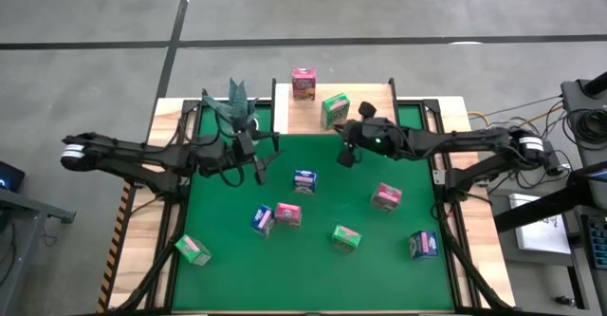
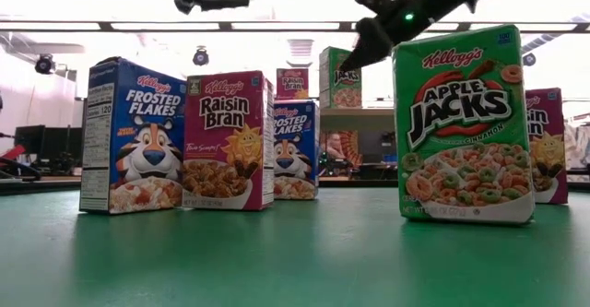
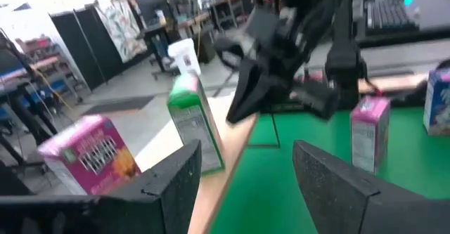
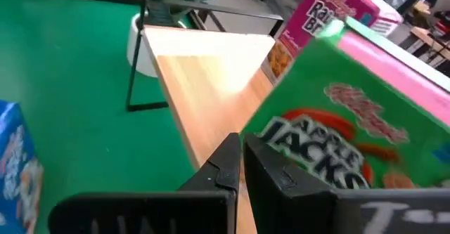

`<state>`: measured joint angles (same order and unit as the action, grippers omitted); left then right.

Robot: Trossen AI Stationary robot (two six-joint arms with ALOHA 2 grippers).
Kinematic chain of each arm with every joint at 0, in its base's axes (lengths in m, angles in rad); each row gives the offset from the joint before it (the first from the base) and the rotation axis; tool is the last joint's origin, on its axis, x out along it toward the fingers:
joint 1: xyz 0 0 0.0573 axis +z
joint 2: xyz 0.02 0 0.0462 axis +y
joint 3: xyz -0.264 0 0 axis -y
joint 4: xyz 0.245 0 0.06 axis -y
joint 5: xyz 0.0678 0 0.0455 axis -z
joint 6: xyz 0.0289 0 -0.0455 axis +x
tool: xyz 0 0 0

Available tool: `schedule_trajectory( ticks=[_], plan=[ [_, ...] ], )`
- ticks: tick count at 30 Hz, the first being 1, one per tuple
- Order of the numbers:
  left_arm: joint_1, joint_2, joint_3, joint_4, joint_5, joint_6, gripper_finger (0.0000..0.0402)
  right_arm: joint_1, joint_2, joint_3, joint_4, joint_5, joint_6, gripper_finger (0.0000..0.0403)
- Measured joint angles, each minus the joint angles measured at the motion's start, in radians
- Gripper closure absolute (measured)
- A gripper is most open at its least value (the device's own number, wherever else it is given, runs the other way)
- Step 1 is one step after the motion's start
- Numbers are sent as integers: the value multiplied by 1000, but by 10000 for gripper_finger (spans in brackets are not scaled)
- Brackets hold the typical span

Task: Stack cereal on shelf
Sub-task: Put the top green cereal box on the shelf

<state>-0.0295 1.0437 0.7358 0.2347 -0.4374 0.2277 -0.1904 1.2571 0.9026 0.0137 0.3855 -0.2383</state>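
Placing step on the shelf (image 1: pixel 308 115): green Apple Jacks box (image 1: pixel 334 109) standing there just ahead of shut, empty right gripper (image 1: pixel 349 152); left gripper (image 1: pixel 256 160) half open, empty; next, fetch another box

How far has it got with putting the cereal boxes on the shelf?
Two boxes stand on the shelf: a pink one and a green one. The shut right gripper sits beside the green one, empty; the left gripper is open. Seven boxes wait on the green mat.
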Motion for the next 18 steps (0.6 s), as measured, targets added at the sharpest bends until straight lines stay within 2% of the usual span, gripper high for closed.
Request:
schedule_trajectory(
  ticks=[18],
  plan=[
    [0,-85,-38,-21,1,18,194,-97,252,259,-178,60,-105,394]
  ],
)
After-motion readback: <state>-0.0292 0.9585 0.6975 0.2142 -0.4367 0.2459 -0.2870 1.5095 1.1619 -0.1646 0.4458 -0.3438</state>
